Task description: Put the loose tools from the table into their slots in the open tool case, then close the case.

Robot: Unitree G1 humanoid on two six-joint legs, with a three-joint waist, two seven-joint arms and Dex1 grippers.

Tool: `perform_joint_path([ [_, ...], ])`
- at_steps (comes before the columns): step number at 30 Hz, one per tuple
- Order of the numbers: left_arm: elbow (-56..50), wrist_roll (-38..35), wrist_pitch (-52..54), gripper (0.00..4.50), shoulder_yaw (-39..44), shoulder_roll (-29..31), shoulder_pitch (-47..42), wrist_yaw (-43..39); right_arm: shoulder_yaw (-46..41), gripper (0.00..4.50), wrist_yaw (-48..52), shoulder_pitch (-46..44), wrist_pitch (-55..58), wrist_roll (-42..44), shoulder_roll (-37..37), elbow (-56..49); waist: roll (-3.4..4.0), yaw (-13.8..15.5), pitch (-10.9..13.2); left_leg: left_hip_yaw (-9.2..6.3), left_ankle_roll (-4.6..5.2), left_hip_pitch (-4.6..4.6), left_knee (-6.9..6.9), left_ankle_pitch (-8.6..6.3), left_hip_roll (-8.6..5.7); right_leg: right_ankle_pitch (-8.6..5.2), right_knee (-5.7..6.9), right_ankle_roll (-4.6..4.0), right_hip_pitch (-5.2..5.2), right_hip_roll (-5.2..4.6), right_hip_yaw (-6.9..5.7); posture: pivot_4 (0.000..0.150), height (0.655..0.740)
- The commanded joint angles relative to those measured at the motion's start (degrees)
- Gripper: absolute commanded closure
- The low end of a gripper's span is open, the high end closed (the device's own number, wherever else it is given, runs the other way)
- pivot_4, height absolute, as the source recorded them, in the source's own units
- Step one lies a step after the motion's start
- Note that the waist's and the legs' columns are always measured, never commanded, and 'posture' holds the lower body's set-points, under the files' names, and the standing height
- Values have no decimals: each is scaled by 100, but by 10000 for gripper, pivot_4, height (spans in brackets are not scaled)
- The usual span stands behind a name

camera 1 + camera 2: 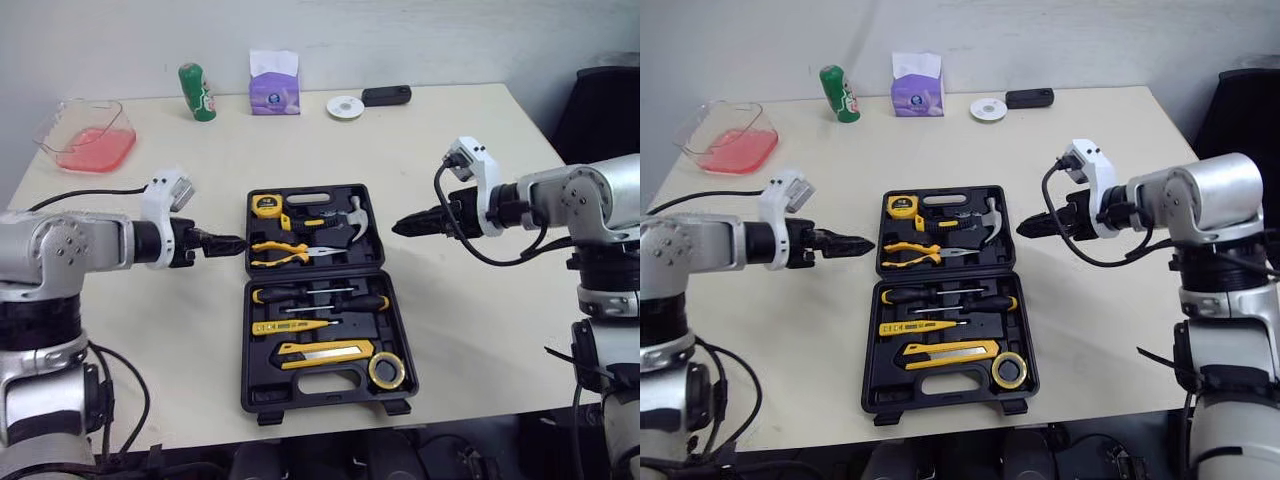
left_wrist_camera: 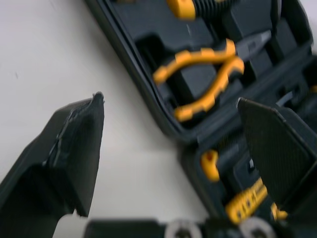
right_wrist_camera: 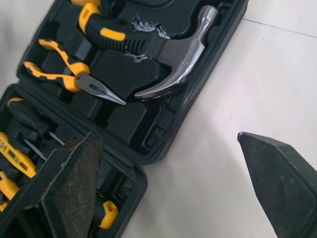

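Evidently: closing step

Case (image 1: pixel 330 388) lay open at the middle of the tabletop (image 1: pixel 470 330), with hammer (image 1: pixel 350 222), pliers (image 1: pixel 285 252) and the rest slotted. Left end effector (image 1: pixel 225 241) and right end effector (image 1: pixel 405 226), both wide and empty, flanked its far half. The next move likely called for folding one half over.

Pale beige desk (image 1: pixel 470 330), pretty tidy. Sitting mid-desk is an open black plastic tool case (image 1: pixel 300 392). Along the far edge: a green can (image 1: pixel 197 92), a purple tissue pack (image 1: pixel 274 88), a small white disc (image 1: pixel 345 107) and a black oblong gadget (image 1: pixel 386 95). A clear plastic tub (image 1: pixel 52 125) with something pink inside sits at the far left corner.
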Motion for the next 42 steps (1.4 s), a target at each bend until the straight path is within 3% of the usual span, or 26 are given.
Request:
perform_joint_path([
  [1,-100,299,-289,139,-532,129,33,4,47,0,-147,-222,-4,-72,121,82,0,-1,0,7,-1,-8,-2,0,0,0,4,0,-12,1,-1,1500,7400],
  [9,476,611,-289,139,-334,-311,-163,285,319,0,-463,-220,46,-252,277,92,-1,9,1,20,1,-137,89,2,1,2,80,2,-149,31,-3,1500,7400],
  [23,716,1035,-445,139,-273,-832,-252,621,296,0,-845,-284,-53,-471,664,528,-1,9,0,19,8,-138,101,5,4,5,93,6,-149,29,4,1500,7400],
  [42,1149,1286,-852,139,-306,-1020,-415,748,219,0,-1343,-557,-315,-859,1221,1344,-1,9,0,16,8,-136,104,14,2,7,105,6,-148,28,5,1500,7400],
])
